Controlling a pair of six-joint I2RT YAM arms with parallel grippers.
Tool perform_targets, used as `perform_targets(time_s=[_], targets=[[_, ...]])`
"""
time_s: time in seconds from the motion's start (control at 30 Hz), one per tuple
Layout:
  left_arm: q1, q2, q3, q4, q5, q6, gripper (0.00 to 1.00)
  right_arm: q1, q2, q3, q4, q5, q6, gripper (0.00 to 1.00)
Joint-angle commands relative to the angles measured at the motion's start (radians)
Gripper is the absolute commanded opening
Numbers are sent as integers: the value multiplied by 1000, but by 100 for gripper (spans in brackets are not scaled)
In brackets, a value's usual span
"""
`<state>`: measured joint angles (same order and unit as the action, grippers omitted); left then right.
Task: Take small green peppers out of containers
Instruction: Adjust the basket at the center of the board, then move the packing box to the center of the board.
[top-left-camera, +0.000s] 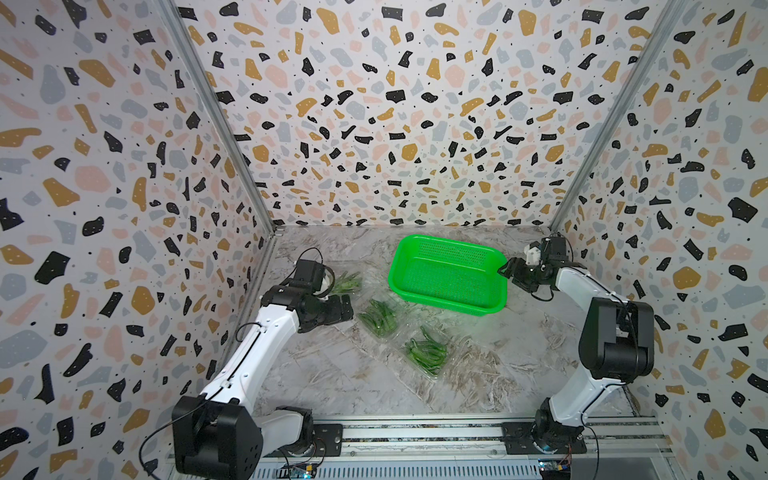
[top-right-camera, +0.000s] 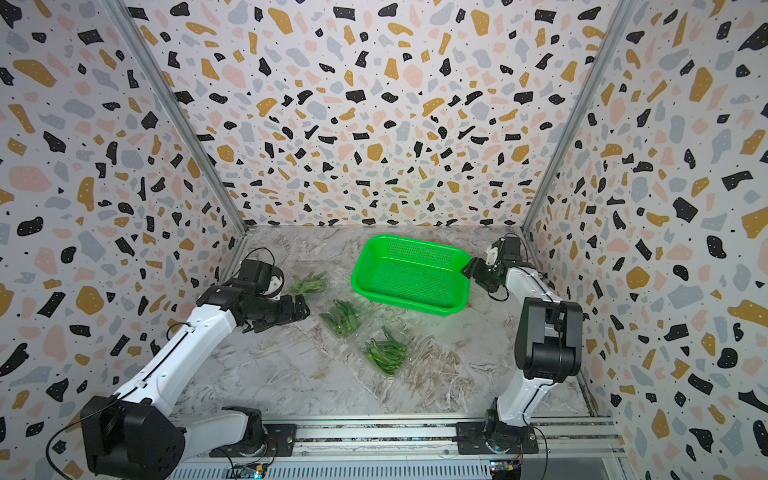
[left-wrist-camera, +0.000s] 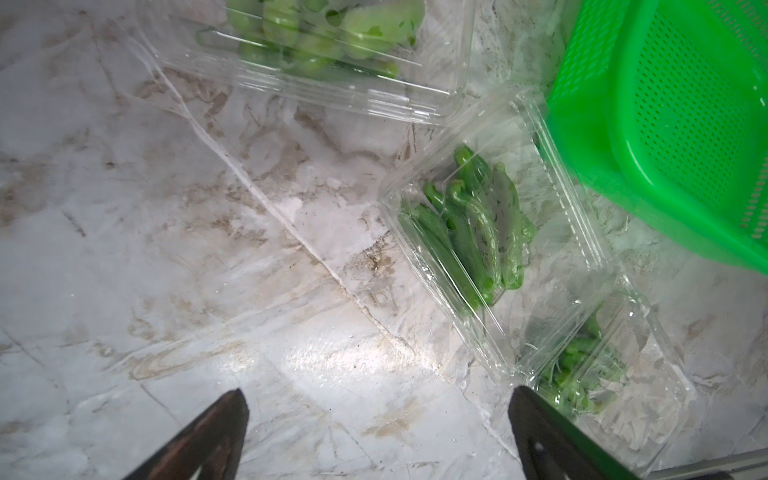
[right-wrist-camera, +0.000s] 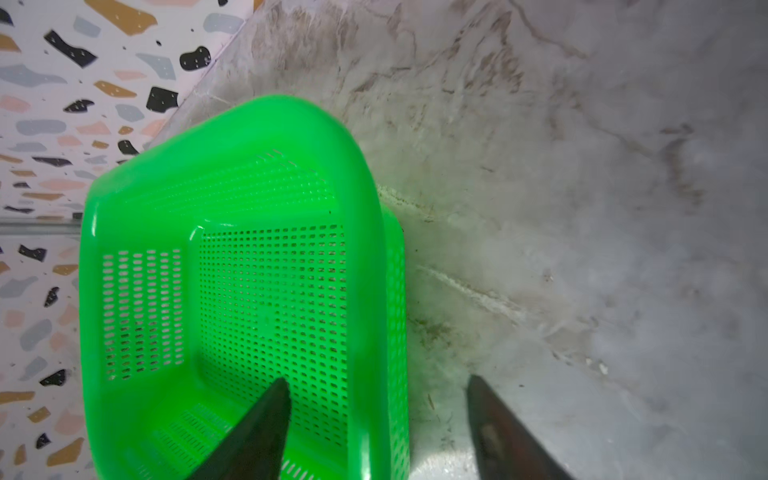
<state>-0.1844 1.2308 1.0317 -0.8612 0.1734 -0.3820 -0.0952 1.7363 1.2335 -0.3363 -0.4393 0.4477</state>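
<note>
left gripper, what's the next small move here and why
Probably ease the left gripper forward to the middle container. Its fingers stand open over bare table, holding nothing, and that container's peppers lie just ahead. The green basket holds no peppers yet. Whether the lid is shut I cannot tell.

The marble-pattern tabletop (top-left-camera: 332, 382) carries one green perforated basket (top-left-camera: 449, 274) toward the rear. Three clear containers (left-wrist-camera: 552, 249) lie in a diagonal row near it.
</note>
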Motion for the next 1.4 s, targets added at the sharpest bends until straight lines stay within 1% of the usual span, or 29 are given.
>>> perform_targets(time_s=[0.0, 0.13, 0.23, 0.33, 0.4, 0.47, 0.53, 0.67, 0.77, 0.9, 1.03, 1.17, 1.37], targets=[[-41, -1, 39, -53, -24, 29, 99, 2, -88, 20, -115, 25, -79, 78], [-103, -3, 44, -93, -28, 46, 99, 27, -243, -81, -211, -11, -181, 80], [-142, 3, 46, -114, -20, 56, 99, 100, -375, -184, -265, -13, -231, 79], [-178, 26, 55, -117, -4, 66, 99, 197, -515, -304, -274, -45, -224, 79], [-204, 57, 72, -117, 9, 71, 99, 259, -602, -387, -242, -57, -183, 80], [-238, 96, 91, -103, 29, 73, 99, 304, -647, -455, -209, -89, -152, 79], [-263, 137, 111, -84, 59, 72, 99, 341, -643, -473, -201, -101, -148, 79], [-320, 224, 153, -42, 93, 58, 99, 427, -565, -442, -228, -107, -211, 78], [-363, 286, 189, -22, 110, 54, 99, 491, -511, -450, -246, -116, -253, 77], [-392, 339, 189, 38, 153, 26, 99, 549, -487, -486, -248, -79, -261, 76], [-407, 369, 190, 72, 171, 4, 100, 561, -476, -472, -250, -52, -232, 75], [-409, 379, 173, 100, 187, -15, 100, 561, -454, -472, -251, -52, -215, 74], [-411, 406, 166, 95, 145, -23, 98, 562, -443, -482, -267, -33, -223, 71]])
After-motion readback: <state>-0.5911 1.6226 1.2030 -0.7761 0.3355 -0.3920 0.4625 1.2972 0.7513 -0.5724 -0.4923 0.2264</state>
